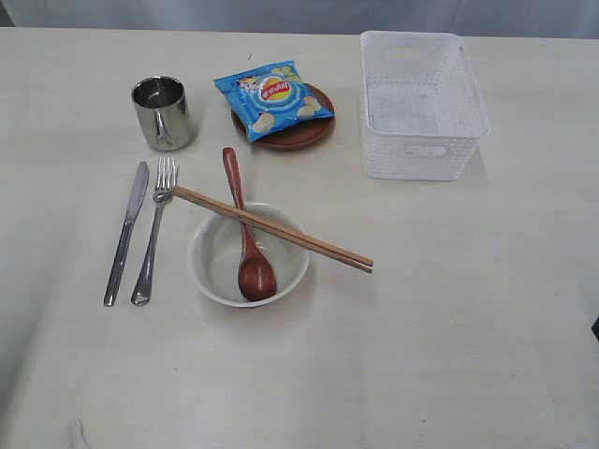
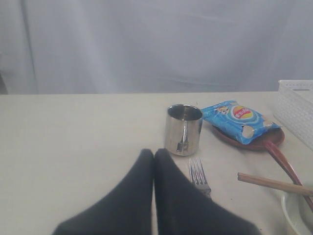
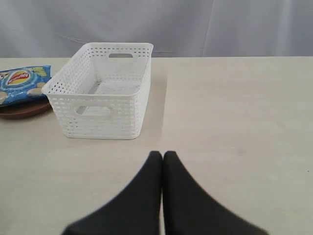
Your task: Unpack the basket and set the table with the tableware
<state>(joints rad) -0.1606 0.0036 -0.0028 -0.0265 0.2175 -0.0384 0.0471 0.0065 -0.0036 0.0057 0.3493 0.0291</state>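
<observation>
The white basket (image 1: 423, 105) stands empty at the back right of the table (image 1: 468, 327); it also shows as basket (image 3: 102, 90). An off-white bowl (image 1: 248, 254) holds a red-brown spoon (image 1: 245, 234), with two chopsticks (image 1: 271, 228) lying across its rim. To the bowl's left lie a steel knife (image 1: 126, 232) and fork (image 1: 155, 229). Behind them stands the steel mug (image 1: 162, 112). The brown plate (image 1: 292, 131) sits under a chip bag. My left gripper (image 2: 154, 152) is shut and empty, well short of the mug (image 2: 184, 129). My right gripper (image 3: 162, 154) is shut and empty, short of the basket.
A blue chip bag (image 1: 272, 97) lies on the brown plate. A pale curtain (image 2: 156, 44) hangs behind the table's far edge. Neither arm shows in the exterior view.
</observation>
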